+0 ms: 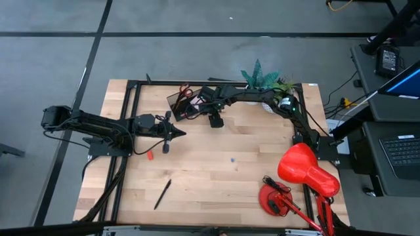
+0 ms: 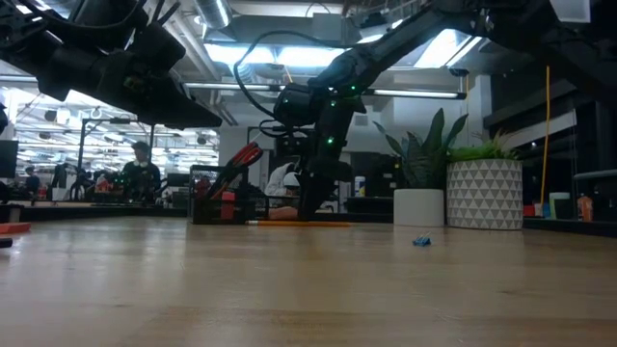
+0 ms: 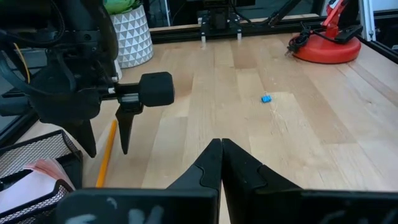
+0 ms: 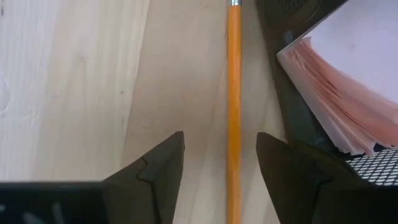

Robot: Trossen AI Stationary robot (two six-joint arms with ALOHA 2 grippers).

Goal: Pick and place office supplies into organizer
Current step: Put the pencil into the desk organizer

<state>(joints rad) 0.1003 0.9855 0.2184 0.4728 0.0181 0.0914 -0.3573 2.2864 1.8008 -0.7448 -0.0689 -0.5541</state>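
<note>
Right claw (image 4: 220, 168) partly open over the counter (image 1: 223, 170), one finger on each side of the orange pencil (image 4: 234, 93), nothing gripped; pencil flat on the wood, running lengthwise through the gap. Just beside the pencil, the organizer (image 1: 178, 103), dark mesh tray near the counter's far edge, holding a pink sticky-note pad (image 4: 348, 87) and red-handled scissors (image 1: 186, 92) standing upright. Left claw (image 3: 221, 163) pressed fully shut and empty, hovering above bare wood nearer the counter's left side, just in front of the organizer. Small red eraser (image 1: 149, 155) on the counter close to the left claw; black pen (image 1: 162, 194) lying nearer the front edge; tiny blue item (image 1: 231, 158) alone mid-counter. Red desk lamp (image 1: 305, 172) at the front right corner; potted plants (image 1: 266, 78) at the far edge.
</note>
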